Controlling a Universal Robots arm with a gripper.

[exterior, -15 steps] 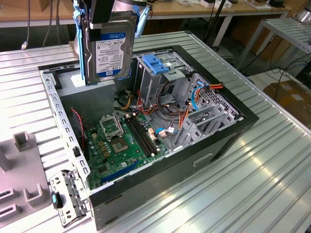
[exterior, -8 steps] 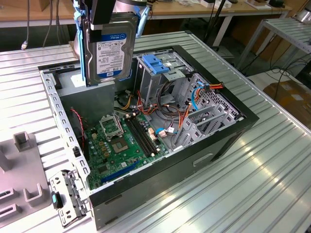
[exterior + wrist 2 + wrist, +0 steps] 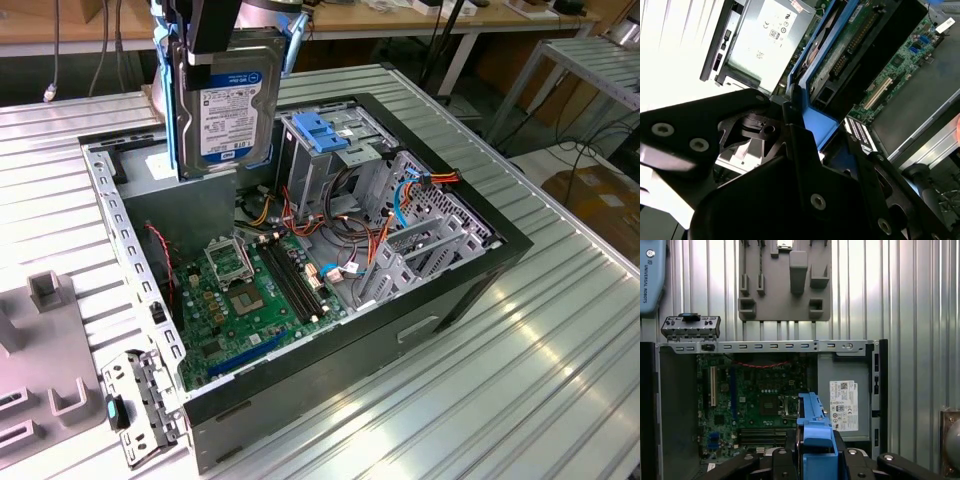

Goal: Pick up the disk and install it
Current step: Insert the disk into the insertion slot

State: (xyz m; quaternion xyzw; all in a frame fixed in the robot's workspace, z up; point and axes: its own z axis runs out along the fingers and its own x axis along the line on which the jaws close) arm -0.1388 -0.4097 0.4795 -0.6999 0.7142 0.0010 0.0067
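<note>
Above the open computer case (image 3: pixel 300 385), fingers (image 3: pixel 213 28) clamp the disk (image 3: pixel 225 105).

Ribbed metal table (image 3: pixel 560 380) bearing computer case (image 3: pixel 350 372), grey fixture (image 3: pixel 50 350)

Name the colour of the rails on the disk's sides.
Blue rails on the disk, clearest in the exterior view.

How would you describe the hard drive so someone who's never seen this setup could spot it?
Find the open computer case on the ribbed metal table. Above its corner at the exterior view's left, the tool holds the hard drive upright. Its white-and-blue label and blue side rails set it apart from the grey power supply with a white sticker inside the case.
</note>
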